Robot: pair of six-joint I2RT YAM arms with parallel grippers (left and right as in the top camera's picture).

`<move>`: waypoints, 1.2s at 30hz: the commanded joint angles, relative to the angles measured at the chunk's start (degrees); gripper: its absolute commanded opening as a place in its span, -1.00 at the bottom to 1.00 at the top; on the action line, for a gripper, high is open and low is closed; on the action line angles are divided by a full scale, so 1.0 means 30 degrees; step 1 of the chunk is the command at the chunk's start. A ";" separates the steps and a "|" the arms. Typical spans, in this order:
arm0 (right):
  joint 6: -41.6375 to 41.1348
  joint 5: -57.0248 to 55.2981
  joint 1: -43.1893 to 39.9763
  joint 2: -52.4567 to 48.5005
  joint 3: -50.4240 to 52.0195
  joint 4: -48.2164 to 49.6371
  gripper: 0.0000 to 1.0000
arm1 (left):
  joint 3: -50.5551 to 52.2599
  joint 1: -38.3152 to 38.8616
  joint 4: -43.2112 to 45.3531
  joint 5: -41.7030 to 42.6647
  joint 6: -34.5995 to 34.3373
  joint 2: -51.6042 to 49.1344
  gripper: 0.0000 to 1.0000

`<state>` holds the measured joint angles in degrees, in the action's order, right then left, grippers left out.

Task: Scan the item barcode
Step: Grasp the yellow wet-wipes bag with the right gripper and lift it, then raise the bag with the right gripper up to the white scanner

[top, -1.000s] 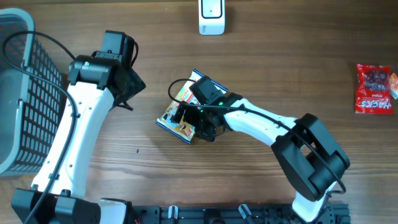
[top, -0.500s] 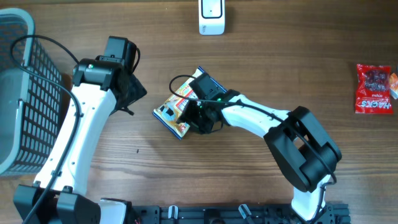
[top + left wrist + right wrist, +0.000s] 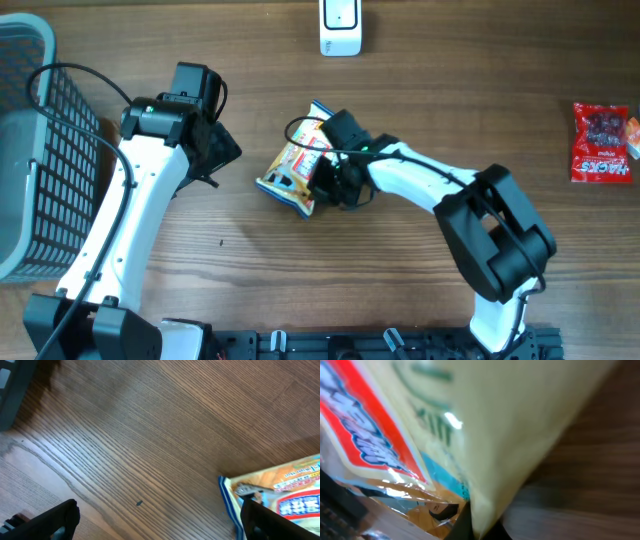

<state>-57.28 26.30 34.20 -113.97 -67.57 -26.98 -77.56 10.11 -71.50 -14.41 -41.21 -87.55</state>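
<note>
Overhead | pinched snack packet (image 3: 290,165) in right gripper (image 3: 326,180) | held left gripper (image 3: 215,150) spread, empty, nearby | judged grasp done | judged carry to scanner (image 3: 340,28), well beyond gripper, outstanding

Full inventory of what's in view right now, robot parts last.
snack packet: 1, yellow, orange and blue, table centre, pinched by the right gripper
scanner: 1, white, top edge, centre (likely the barcode scanner)
candy bag: 1, red, far right edge
basket: 1, grey, far left
table: 1, brown wood, under everything
left gripper: 1, black, open, left of the packet, apart from it
right gripper: 1, black, shut on the packet's right side
</note>
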 commanded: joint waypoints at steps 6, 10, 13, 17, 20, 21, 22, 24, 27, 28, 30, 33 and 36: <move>0.8269 -0.1472 -0.3133 0.4641 0.0372 -0.0619 -0.91 | 0.1217 -0.0087 0.2302 0.1632 0.0168 -0.0182 1.00; 1.0149 -0.1071 -0.3264 0.5195 0.0372 0.0313 -0.91 | 0.2790 -0.0087 0.4007 0.2484 0.0168 -0.0182 1.00; 1.0608 -0.0729 -0.3264 0.5195 0.0379 0.0517 -0.92 | 0.4830 -0.0073 0.5909 0.3089 0.0175 -0.0189 1.00; 1.0571 -0.0576 -0.3264 0.5187 0.0423 -0.0758 -0.91 | 0.6798 -0.0073 0.8954 0.7235 0.1377 -0.0204 1.00; 1.0542 0.0401 -0.3264 0.5187 0.0423 -0.1115 -0.91 | 0.8386 -0.0073 1.2254 1.0331 0.2055 -0.0313 1.00; 1.0535 0.0809 -0.3264 0.5187 0.0423 -0.1100 -0.91 | 0.8976 -0.0073 1.3559 1.1336 0.2055 -0.0459 1.00; 1.0513 0.1151 -0.3264 0.5187 0.0423 -0.1078 -0.92 | 0.9355 -0.0073 1.4520 1.2152 0.2047 -0.0627 1.00; 1.0389 0.1683 -0.3264 0.5187 0.0423 -0.1035 -0.91 | 1.0025 -0.0073 1.6517 1.4010 0.2047 -0.1209 1.00; 1.0105 0.1989 -0.3264 0.5187 0.0423 -0.1268 -0.91 | 1.0251 -0.0051 1.8921 1.6925 0.2025 -0.3177 1.00; 1.0018 0.1996 -0.3264 0.5187 0.0423 -0.1311 -0.92 | 1.0251 -0.0036 1.9467 1.7668 0.2018 -0.3752 1.00; 0.9726 0.1989 -0.3264 0.5187 0.0423 -0.1333 -0.91 | 1.0251 0.0109 2.0699 1.9489 0.2018 -0.5180 1.00; 0.9515 0.1996 -0.3264 0.5187 0.0423 -0.1355 -0.91 | 1.0251 0.0357 2.1595 2.0305 0.2004 -0.6455 1.00; 0.9391 0.2047 -0.3264 0.5187 0.0423 -0.1472 -0.91 | 1.0251 0.0867 2.2236 2.0291 0.1676 -0.7067 1.00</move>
<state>-28.23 30.50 24.16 -99.42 -66.52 -31.20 -48.31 10.68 -4.82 45.82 -36.05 -104.29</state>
